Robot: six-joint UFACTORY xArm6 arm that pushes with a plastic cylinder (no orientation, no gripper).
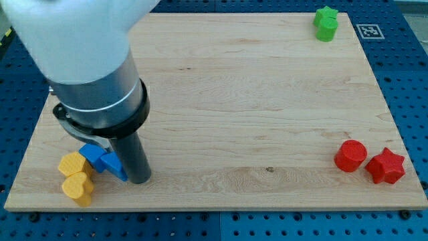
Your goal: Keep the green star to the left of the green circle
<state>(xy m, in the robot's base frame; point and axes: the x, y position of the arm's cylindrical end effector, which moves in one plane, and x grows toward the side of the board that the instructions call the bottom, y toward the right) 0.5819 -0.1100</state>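
Approach is the step in hand, by my judgement: my tip [139,181] rests on the desk [241,100] at the view's bottom left, well apart from both green blocks. The arm carries no hand, only this rod, so nothing here opens, closes or grips. Just to the view's left of my tip sits a blue block [115,166], touching it or nearly so, with a second blue block [91,155] beyond, then a yellow block [70,163] and a yellow heart [79,189] further left. The green star [326,13] and green circle [327,29] stand far off towards the view's top right of my tip, pressed together, the star seeming to lie above the circle rather than to its left, though the two merge and I cannot tell their edges exactly. A red circle [350,155] and red star [386,166] lie far to my tip's right, along the bottom. The next move calls for crossing the bare board to the green pair without dragging the blue blocks, then coming in between or beside them so that the star is nudged leftward and the circle stays put or goes right.
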